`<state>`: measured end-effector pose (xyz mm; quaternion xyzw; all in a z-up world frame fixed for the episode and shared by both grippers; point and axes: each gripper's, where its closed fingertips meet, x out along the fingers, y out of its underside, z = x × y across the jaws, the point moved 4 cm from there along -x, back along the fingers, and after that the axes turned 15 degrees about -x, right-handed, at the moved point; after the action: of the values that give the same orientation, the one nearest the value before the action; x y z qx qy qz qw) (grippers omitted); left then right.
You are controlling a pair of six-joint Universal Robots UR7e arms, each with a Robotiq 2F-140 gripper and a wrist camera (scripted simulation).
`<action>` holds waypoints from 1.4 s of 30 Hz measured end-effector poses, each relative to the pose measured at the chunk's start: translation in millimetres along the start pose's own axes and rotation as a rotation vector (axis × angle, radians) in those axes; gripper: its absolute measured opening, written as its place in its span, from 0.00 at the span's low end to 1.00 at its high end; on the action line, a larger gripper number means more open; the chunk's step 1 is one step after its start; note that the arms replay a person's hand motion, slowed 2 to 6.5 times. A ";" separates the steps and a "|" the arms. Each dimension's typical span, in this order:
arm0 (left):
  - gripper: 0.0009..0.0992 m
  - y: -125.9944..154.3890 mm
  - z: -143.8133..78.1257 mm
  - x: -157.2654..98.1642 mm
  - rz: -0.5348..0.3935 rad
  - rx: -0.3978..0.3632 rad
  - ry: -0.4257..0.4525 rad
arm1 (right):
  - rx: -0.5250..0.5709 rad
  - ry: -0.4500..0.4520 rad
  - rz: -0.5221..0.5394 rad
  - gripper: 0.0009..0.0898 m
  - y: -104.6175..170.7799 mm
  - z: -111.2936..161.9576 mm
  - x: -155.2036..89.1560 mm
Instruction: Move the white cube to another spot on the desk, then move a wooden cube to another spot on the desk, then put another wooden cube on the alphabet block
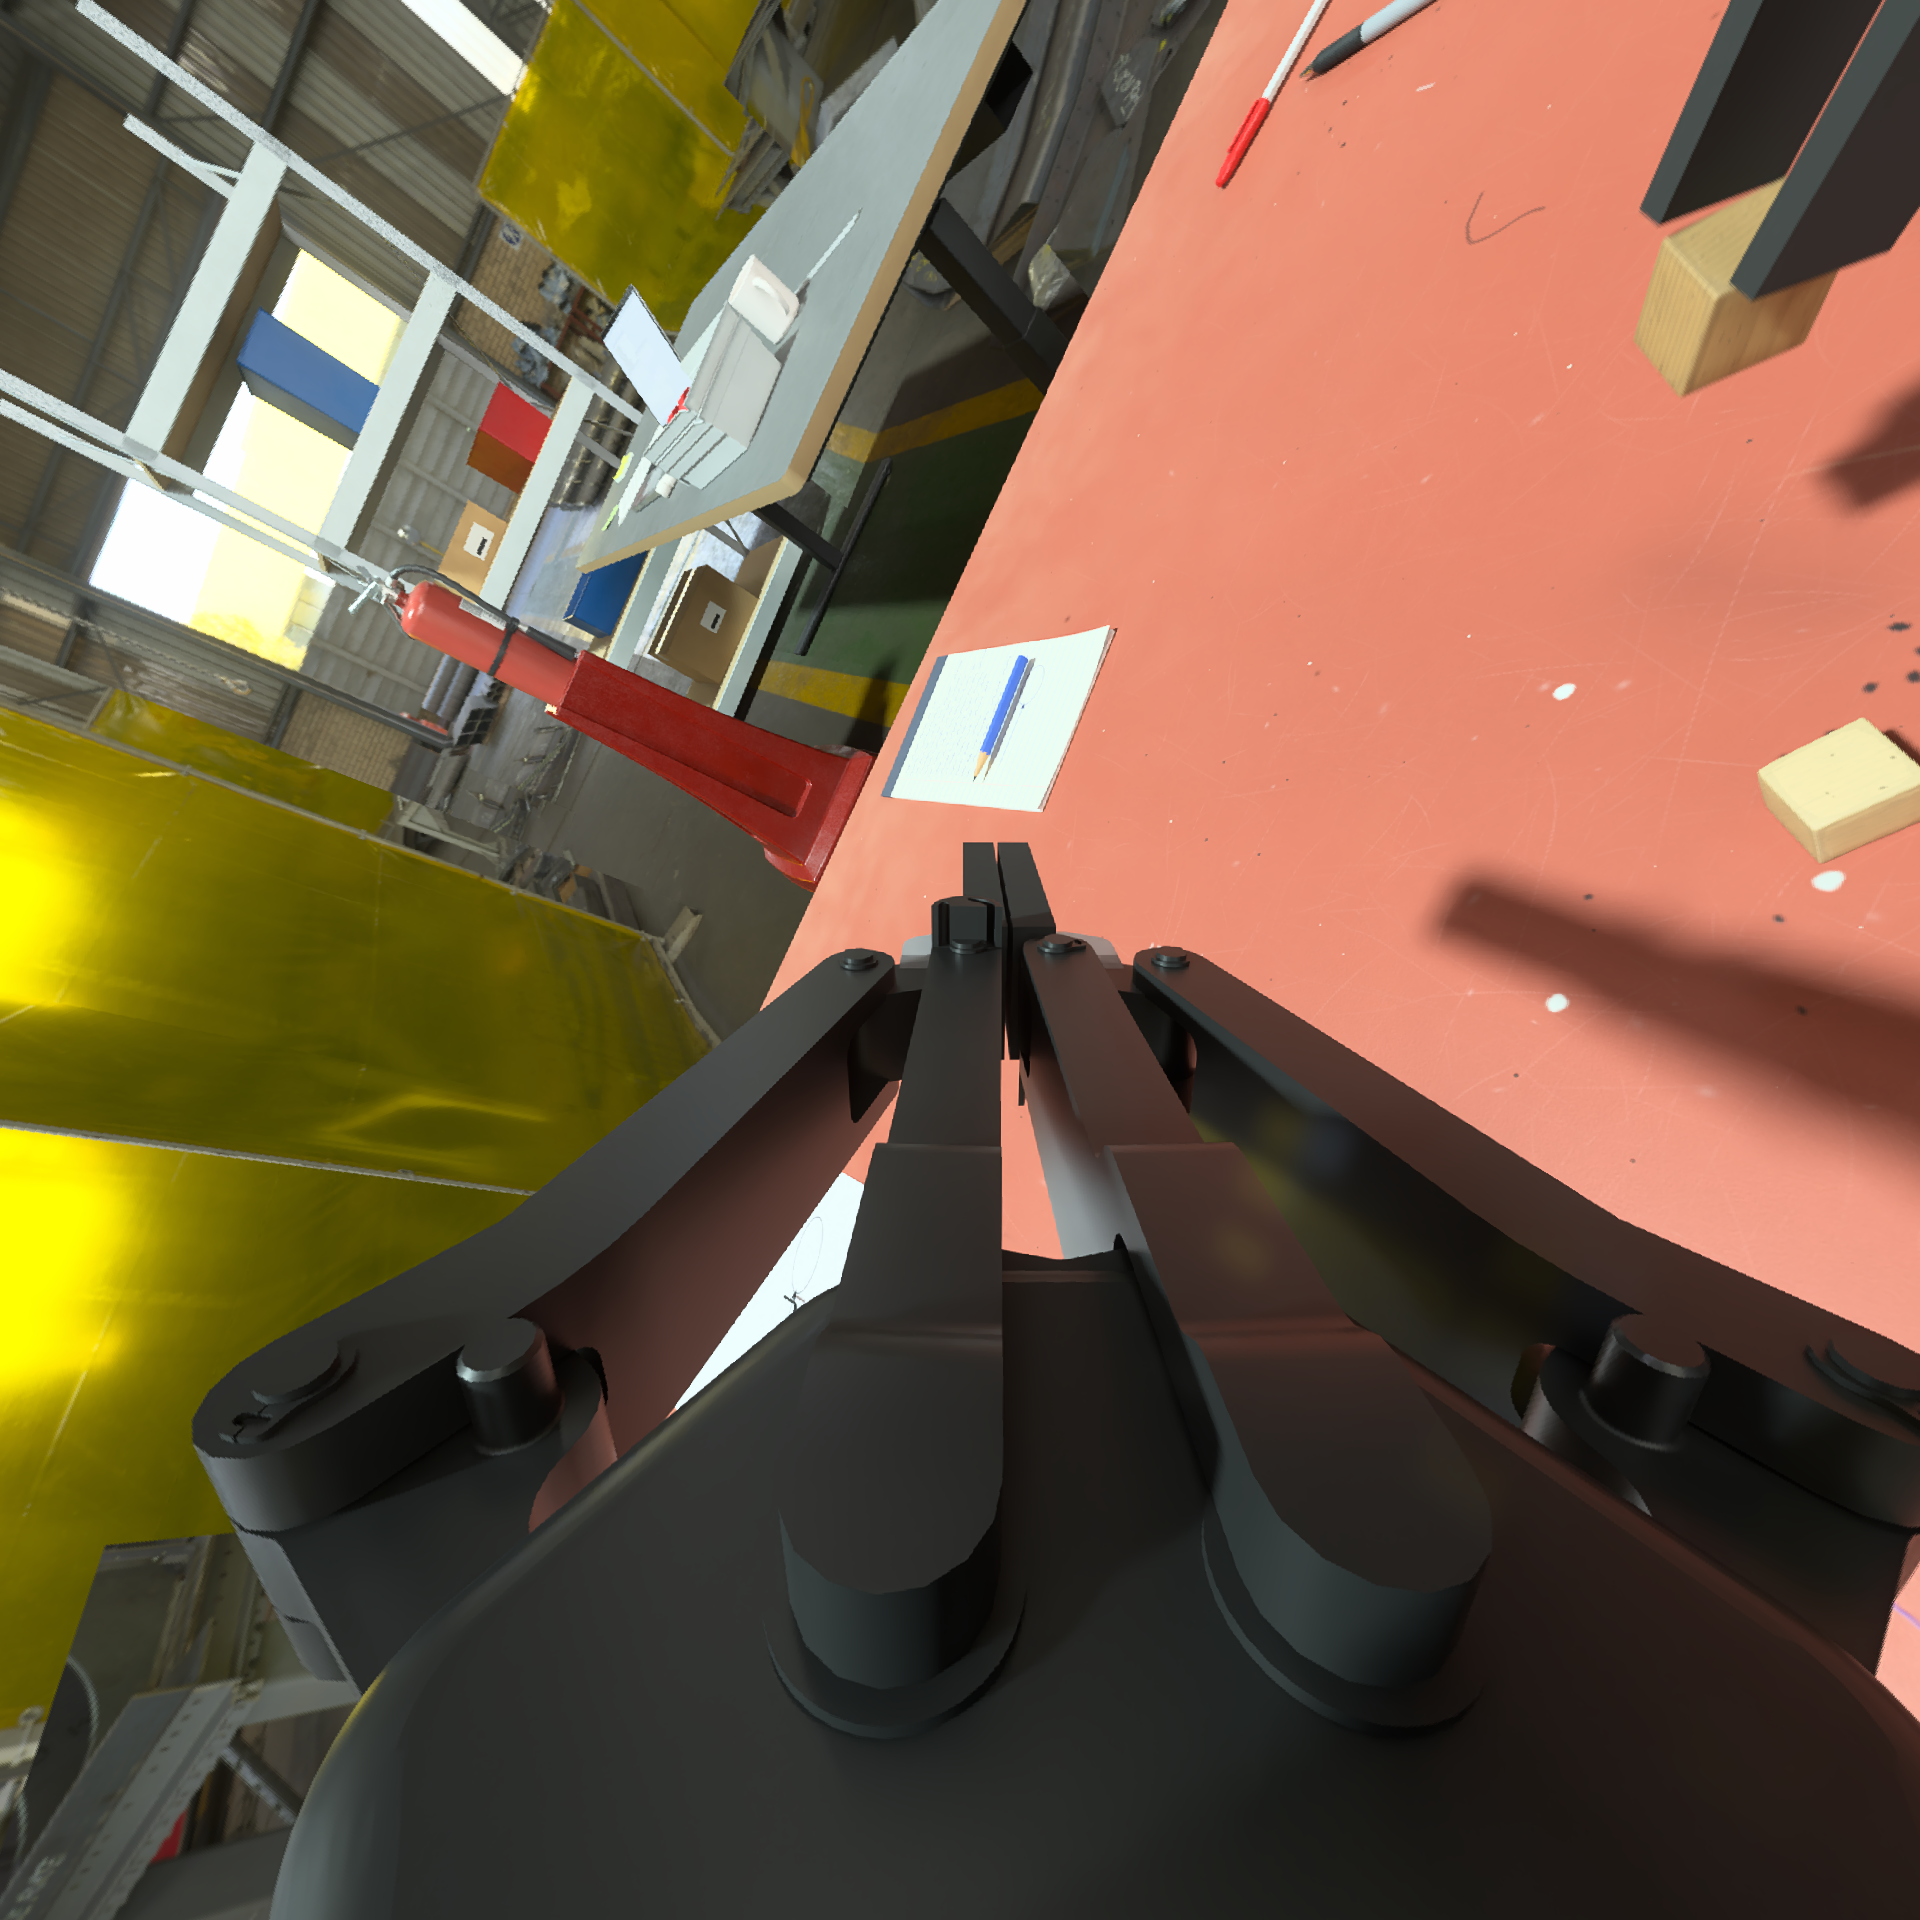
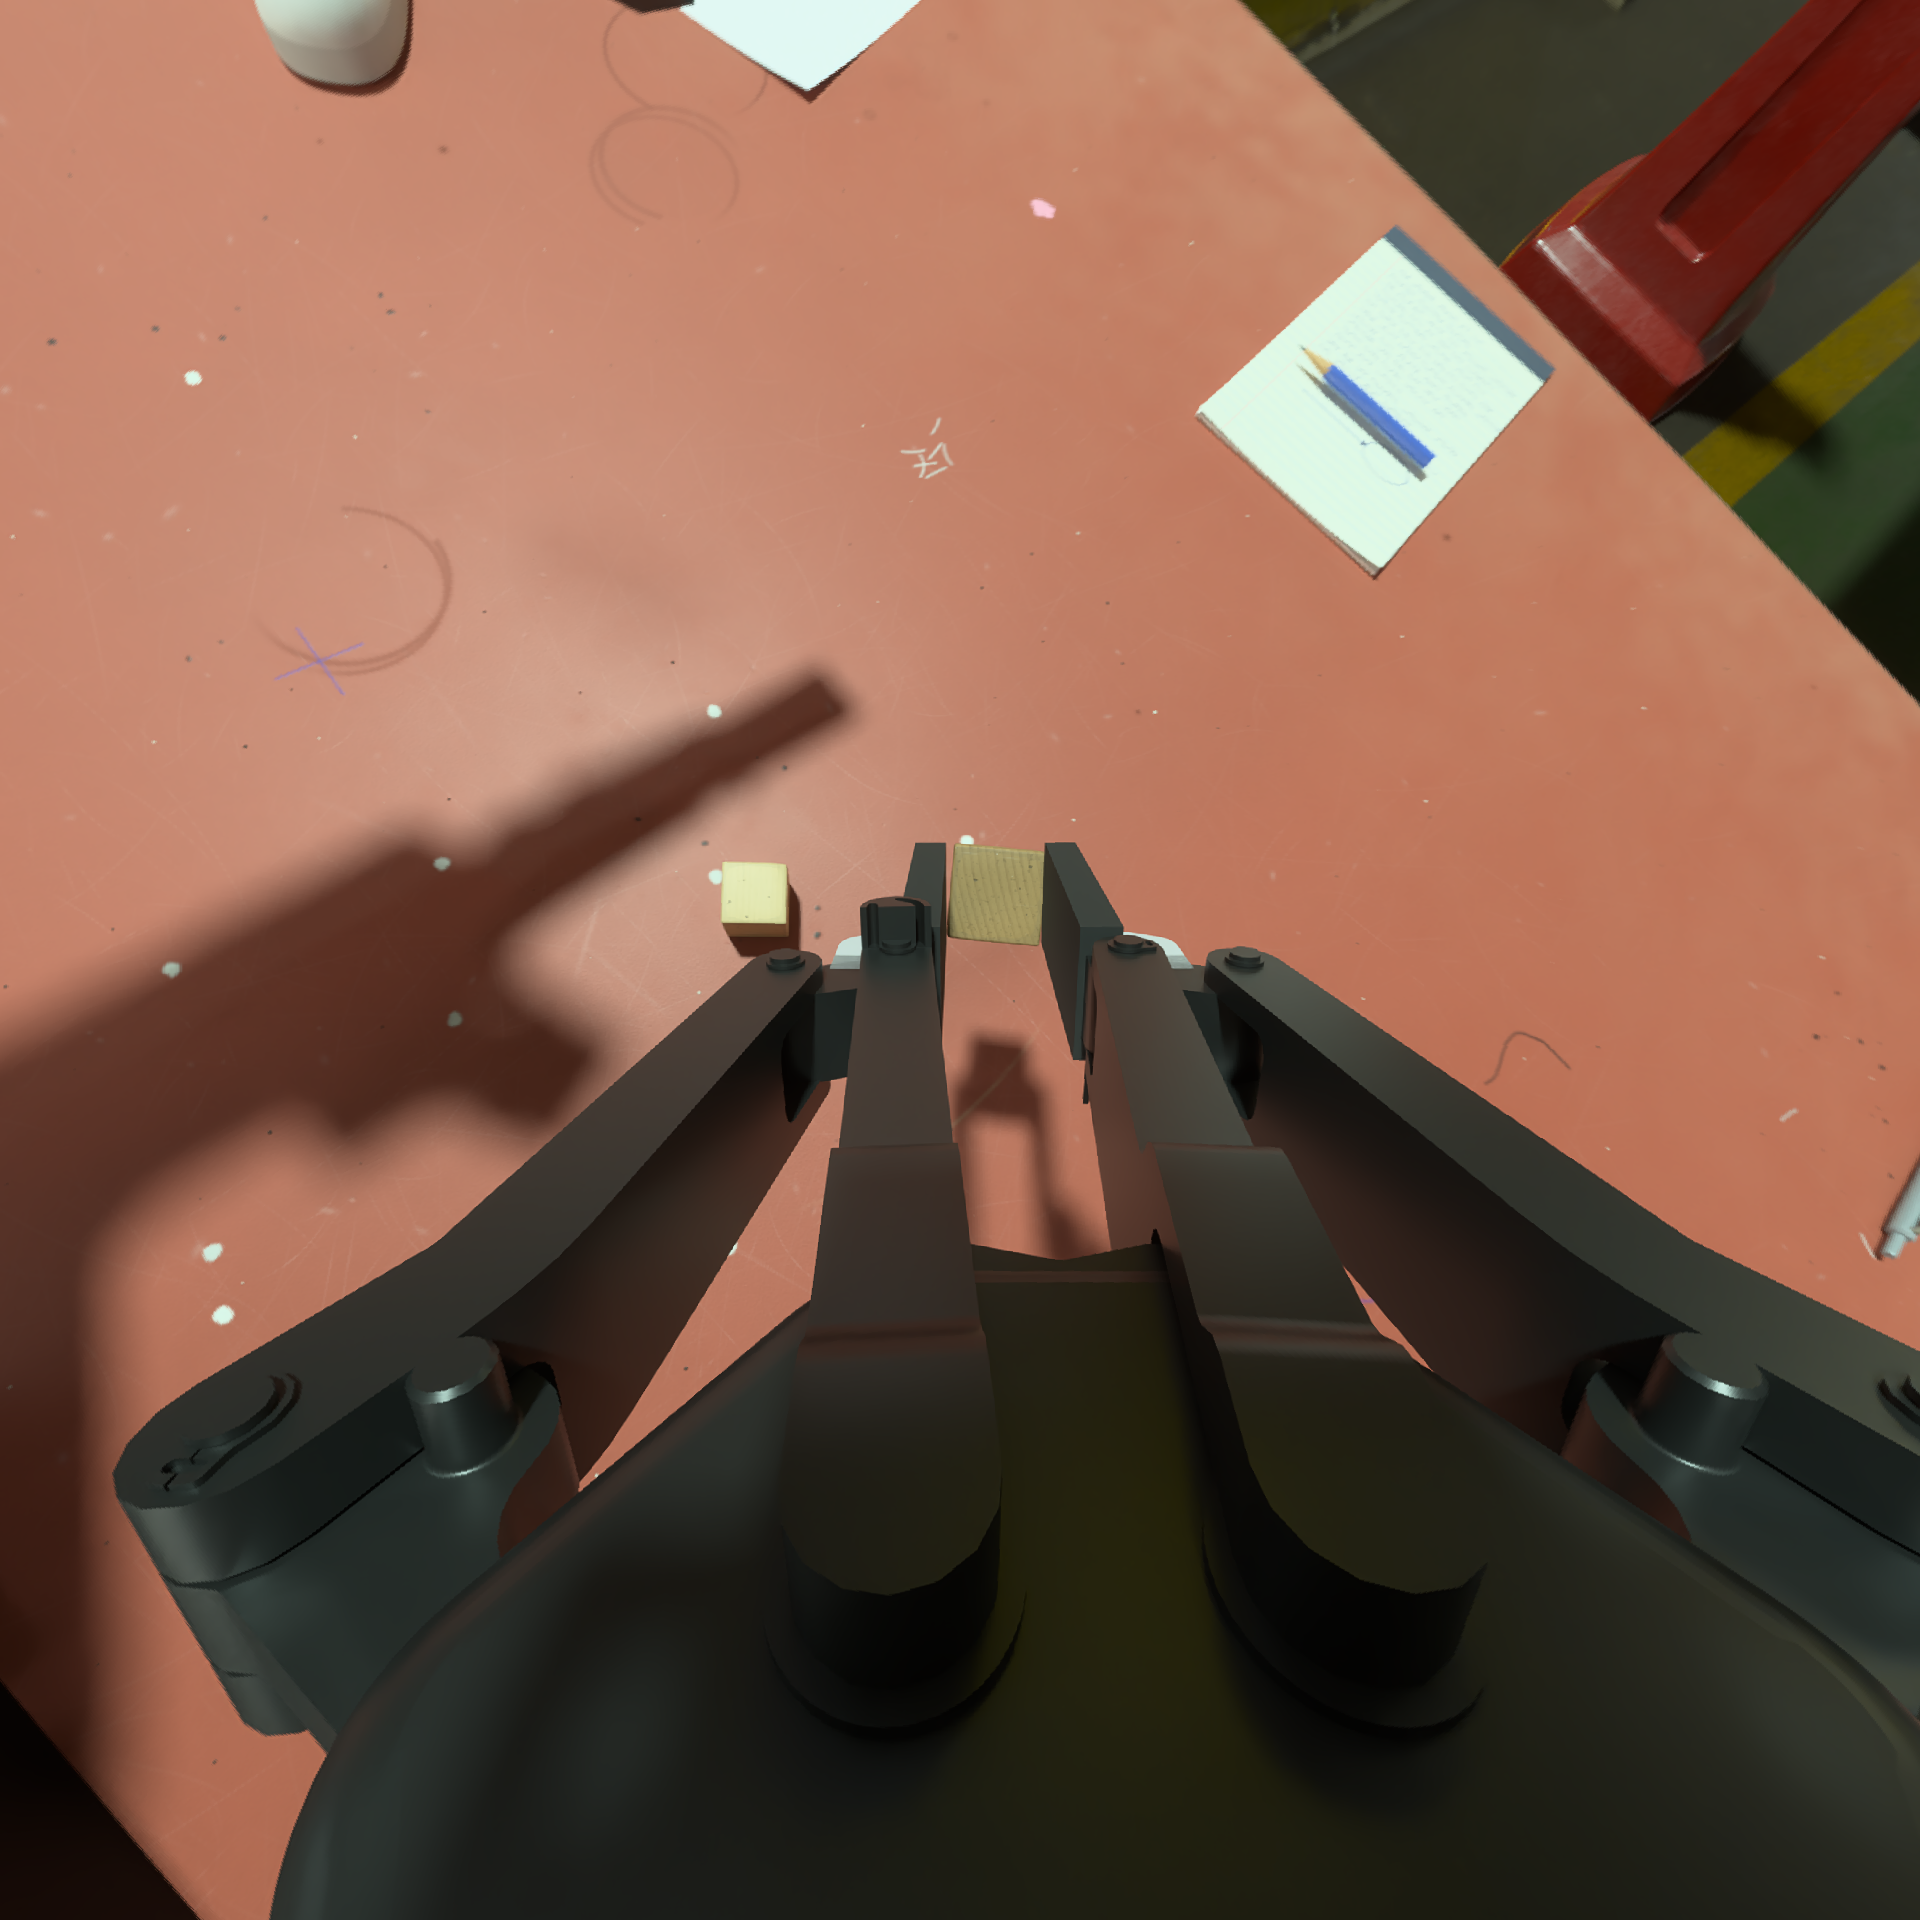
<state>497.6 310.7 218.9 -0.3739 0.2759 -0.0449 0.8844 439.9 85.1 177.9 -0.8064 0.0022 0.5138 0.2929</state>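
I've got the right gripper (image 2: 995,891) clamped on a wood cube (image 2: 995,894), pads flat against two opposite faces. From the left wrist cam the same cube (image 1: 1725,312) looks to hang clear of the desk (image 1: 1351,520), w/ the fingers coming down over its top half; I can't say how high. The left gripper (image 1: 1006,883) is fully closed on nothing, parked low near the desk edge, pointing at the notepad (image 1: 1003,717) w/ a blue pencil (image 1: 1003,717) on it.

A paler block (image 2: 755,896) sits on the desk just left of my right fingers, near but apart. In the left cam it's the pale block (image 1: 1844,784) lying flat. Can't tell if it's the white cube, the alphabet block or another wood one; no markings show on its faces from here.

Handling, as I judge it:
- Held cube: prob. light, rigid, won't deform, so moderate squeeze is enough.
- Flat parallel faces suit the pads; grip is centred on the sides, good vs. twisting.
- Bare wood, matte grain, so prob. decent friction, low slip risk.
- Not fragile; a short drop would only bounce it off-spot.
- If stacking, set it down square, since a small base block gives little margin.

Other bits: pens (image 1: 1262,99) at the far side, a white rounded object (image 2: 332,36) and paper sheet (image 2: 800,36) at the top of the right cam.
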 end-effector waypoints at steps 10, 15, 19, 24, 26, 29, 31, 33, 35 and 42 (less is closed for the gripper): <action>0.00 -1.0 -0.2 -1.8 -0.006 -0.002 0.002 | 0.059 0.088 -0.016 0.27 17.4 -16.3 -31.4; 0.00 -1.5 -0.3 -2.6 -0.008 -0.002 0.003 | 0.092 0.112 0.001 0.27 30.6 -22.2 -42.8; 0.00 -1.6 -0.4 -3.1 -0.009 -0.001 0.004 | 0.120 0.127 0.025 0.27 43.0 -27.0 -49.7; 0.00 -1.6 -0.5 -3.6 -0.009 0.000 0.003 | 0.157 0.146 0.067 0.27 60.3 -32.9 -55.9; 0.00 -1.6 -0.6 -3.7 -0.008 0.001 0.003 | 0.171 0.152 0.086 0.27 67.5 -35.3 -57.8; 0.00 -1.5 -0.8 -3.8 -0.006 0.002 0.004 | 0.195 0.159 0.116 0.27 78.4 -38.8 -59.8; 0.00 -1.4 -0.9 -3.9 -0.005 0.003 0.004 | 0.212 0.161 0.135 0.27 85.7 -40.8 -60.7; 0.00 -1.4 -1.1 -4.0 -0.005 0.004 0.004 | 0.230 0.158 0.155 0.27 92.9 -42.1 -60.9; 0.00 -1.3 -1.2 -4.0 -0.004 0.004 0.005 | 0.248 0.154 0.176 0.27 100.2 -43.3 -61.1; 0.00 -1.2 -1.5 -4.2 -0.002 0.006 0.005 | 0.305 0.132 0.249 0.27 124.5 -46.7 -59.7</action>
<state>493.4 310.1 220.7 -0.3714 0.2777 -0.0475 0.8847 412.5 -58.0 182.9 -0.7780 0.1987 0.4860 0.3450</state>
